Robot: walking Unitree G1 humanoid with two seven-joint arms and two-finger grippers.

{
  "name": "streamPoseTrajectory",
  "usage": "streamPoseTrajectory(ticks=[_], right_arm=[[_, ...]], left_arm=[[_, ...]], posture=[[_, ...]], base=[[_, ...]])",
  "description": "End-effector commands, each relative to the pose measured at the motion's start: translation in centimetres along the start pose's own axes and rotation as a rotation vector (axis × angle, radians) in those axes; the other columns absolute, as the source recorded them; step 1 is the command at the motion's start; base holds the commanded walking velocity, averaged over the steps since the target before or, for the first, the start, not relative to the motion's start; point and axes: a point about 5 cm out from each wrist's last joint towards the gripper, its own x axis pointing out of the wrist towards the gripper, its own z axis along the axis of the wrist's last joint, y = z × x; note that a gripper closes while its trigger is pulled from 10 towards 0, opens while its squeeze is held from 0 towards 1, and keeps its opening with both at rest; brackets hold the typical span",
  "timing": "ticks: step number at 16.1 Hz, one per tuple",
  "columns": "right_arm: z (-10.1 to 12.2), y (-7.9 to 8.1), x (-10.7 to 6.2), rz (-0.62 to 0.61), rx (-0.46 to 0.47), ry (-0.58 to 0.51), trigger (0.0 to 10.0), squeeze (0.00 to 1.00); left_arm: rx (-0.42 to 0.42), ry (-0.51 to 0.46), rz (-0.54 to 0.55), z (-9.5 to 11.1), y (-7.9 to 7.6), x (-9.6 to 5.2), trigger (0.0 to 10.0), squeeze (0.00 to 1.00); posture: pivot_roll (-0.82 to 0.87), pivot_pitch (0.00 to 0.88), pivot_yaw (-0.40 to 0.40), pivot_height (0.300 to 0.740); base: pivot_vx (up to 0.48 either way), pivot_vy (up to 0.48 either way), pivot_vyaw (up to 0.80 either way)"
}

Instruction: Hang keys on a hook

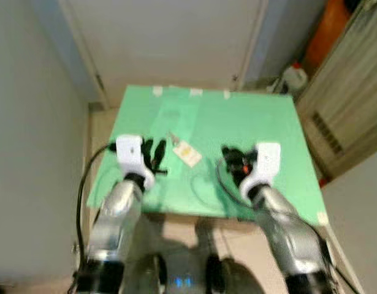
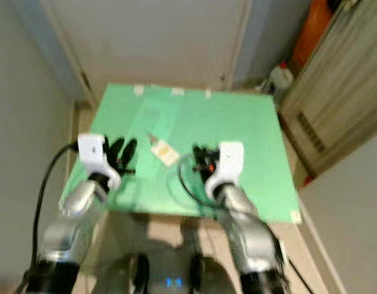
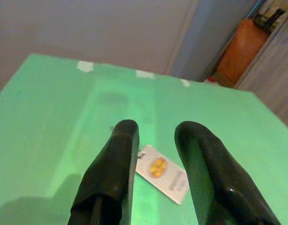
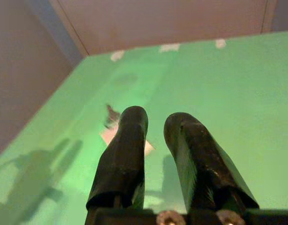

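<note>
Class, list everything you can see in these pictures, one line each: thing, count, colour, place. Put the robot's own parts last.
Green board: one, green, flat above the floor before the robot.
Tape pieces: three, white, along the board's far edge.
Key tag: one, white with an orange mark, lying on the board between the two grippers; keys themselves small, at its far end.
Door: one, pale, beyond the board.
Orange container: one, orange, far right corner.
White jug: one, white with a red cap, beside the orange container.
Left gripper: one, black fingers, open, over the board left of the tag.
Right gripper: one, black fingers, open, over the board right of the tag.
</note>
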Motion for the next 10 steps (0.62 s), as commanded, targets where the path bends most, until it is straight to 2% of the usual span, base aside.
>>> streamPoseTrajectory(ticks=[1,2,6,10], right_arm=[[0.0,0.0,0.0,-0.005,-0.008,-0.007,10.0,0.00],[-0.1,0.0,0.0,-0.006,-0.015,-0.005,10.0,0.00],[-0.1,-0.4,-0.1,-0.022,-0.025,-0.007,10.0,0.00],[-0.1,-0.5,0.0,-0.031,-0.027,-0.011,10.0,0.00]], left_arm=[[-0.004,-0.002,-0.002,0.0,0.2,0.0,10.0,0.00],[-0.018,-0.005,0.010,-0.1,0.5,0.1,10.0,1.00],[-0.003,-0.002,0.053,-0.1,1.4,0.6,10.0,1.00],[-0.010,0.014,0.031,-0.8,0.7,0.5,10.0,1.00]], posture=[[0.06,0.195,-0.004,0.740],[0.06,0.195,-0.003,0.740],[0.05,0.192,0.000,0.740],[0.05,0.187,0.001,0.740]], base=[[0.000,0.000,0.00],[0.000,0.000,0.00],[0.000,0.000,0.00],[0.000,0.000,0.00]])
